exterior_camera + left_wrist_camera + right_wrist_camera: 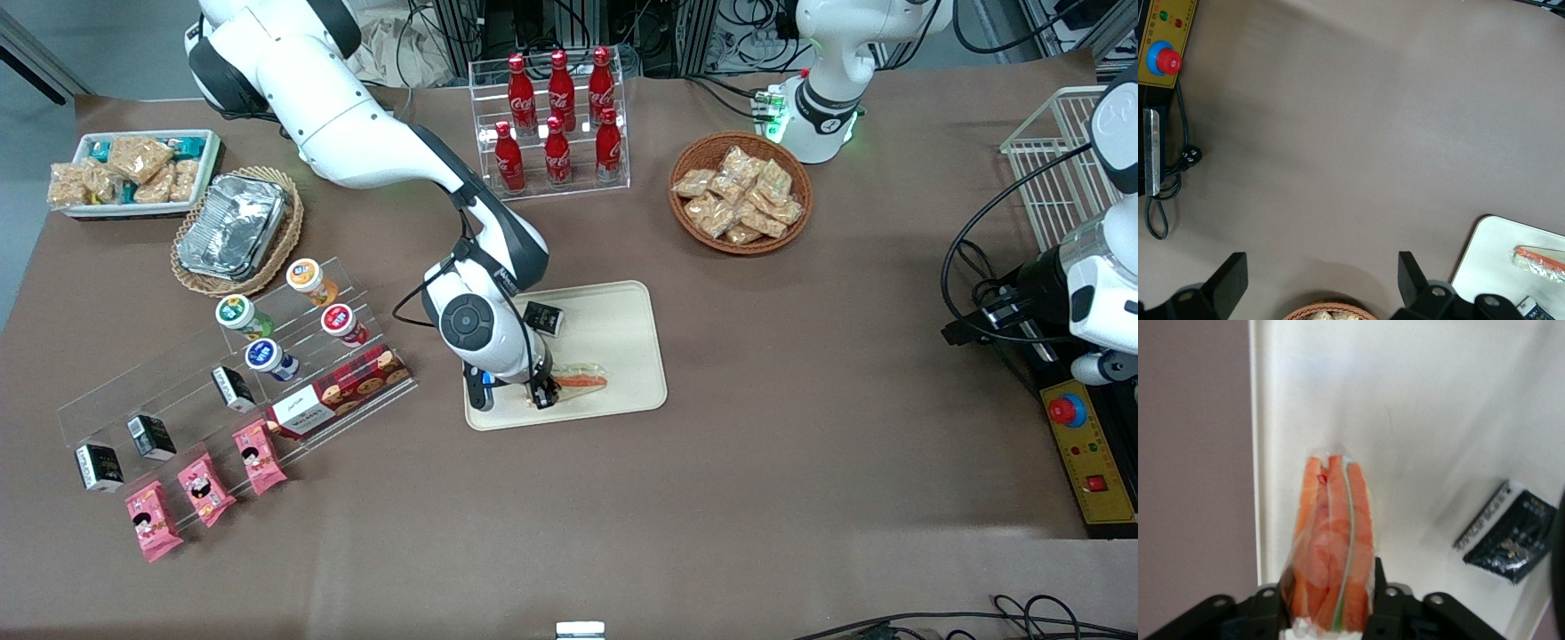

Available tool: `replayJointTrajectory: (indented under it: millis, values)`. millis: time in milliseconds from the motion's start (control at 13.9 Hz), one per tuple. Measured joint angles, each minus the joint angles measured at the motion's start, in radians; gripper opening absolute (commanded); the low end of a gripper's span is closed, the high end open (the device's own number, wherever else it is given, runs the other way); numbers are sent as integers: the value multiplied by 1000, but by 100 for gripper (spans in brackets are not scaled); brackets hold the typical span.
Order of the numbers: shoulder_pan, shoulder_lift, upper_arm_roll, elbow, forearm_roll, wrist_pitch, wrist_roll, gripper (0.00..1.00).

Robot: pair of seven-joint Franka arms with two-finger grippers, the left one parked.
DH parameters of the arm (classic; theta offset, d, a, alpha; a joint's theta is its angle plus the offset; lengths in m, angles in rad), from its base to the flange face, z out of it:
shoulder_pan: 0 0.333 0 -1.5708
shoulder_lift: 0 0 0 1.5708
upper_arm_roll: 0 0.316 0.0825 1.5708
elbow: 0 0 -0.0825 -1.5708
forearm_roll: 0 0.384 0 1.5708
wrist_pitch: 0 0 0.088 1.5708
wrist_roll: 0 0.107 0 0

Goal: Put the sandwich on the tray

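Our gripper point(544, 394) holds the sandwich point(580, 377) clamped low over the tray point(622, 351), probably for a gentle release.

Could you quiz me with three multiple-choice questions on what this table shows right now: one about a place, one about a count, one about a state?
1. Where is the sandwich?
A. In the wicker basket of snack packets
B. Over the tray, near its edge closest to the front camera
C. On the acrylic step shelf

2. How many red cola bottles stand in the clear rack?
A. Four
B. Six
C. Eight

3. What is the gripper doing?
A. Shut on the sandwich
B. Open above bare table
C. Holding the small black packet

Answers:
1. B: the front view shows the wedge within the cream rim.
2. B: two rows of three.
3. A: in the right wrist view a finger presses each side of the wrap; the small black packet lies apart on the tray.
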Motion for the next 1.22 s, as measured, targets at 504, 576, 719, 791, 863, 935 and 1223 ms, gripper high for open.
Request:
replayJointTrajectory:
  millis: [504,576,719,791,863,935,1223]
  values:
    - [-2,-21,-5,24,-45,-19,-9,83]
    - [-2,-36,-4,32,-46,-58,-30,84]
    - [-4,-92,-5,44,-48,-172,-131,86]
    - [-7,-131,-6,45,-48,-234,-196,93]
    - [-12,-170,-8,45,-48,-296,-257,93]
    - [-20,-207,-9,45,-49,-356,-318,93]
    - [-68,-347,-17,27,-53,-508,-632,94]
